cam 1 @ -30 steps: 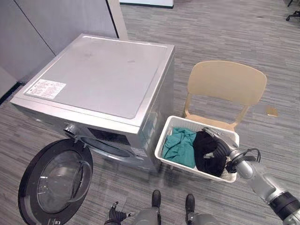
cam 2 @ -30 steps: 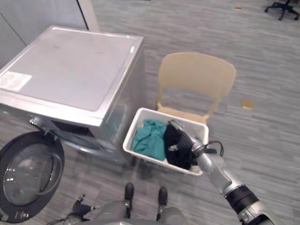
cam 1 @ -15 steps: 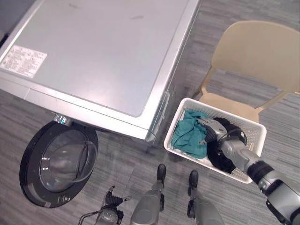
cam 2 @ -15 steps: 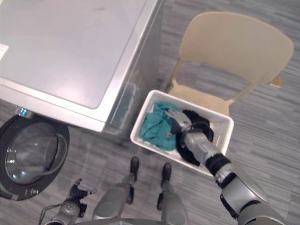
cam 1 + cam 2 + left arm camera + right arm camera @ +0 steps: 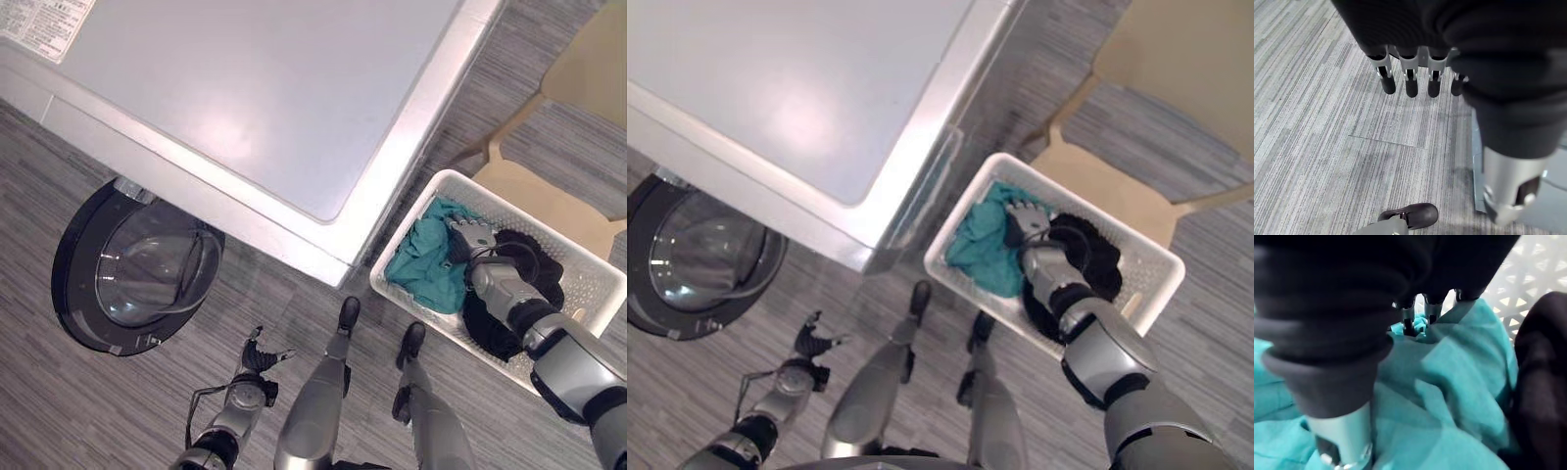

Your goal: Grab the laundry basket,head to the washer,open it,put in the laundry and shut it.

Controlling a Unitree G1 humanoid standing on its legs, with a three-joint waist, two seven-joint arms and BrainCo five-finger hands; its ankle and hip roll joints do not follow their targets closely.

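Since a second ago, the right hand (image 5: 1027, 221) has shifted from the black garment (image 5: 1095, 257) onto the teal cloth (image 5: 1459, 362), fingers curling into it. Left hand (image 5: 1415, 73) hangs relaxed. Loading looks imminent.

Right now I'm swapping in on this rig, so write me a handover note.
Left hand: open, holding nothing, low over the floor.
Right hand: in the white laundry basket, fingers pressed into the teal garment; grip unclear.
Black garment lies beside it. Basket sits on a tan chair by the washer.
Done: washer door open.
Left: load both garments, shut door.
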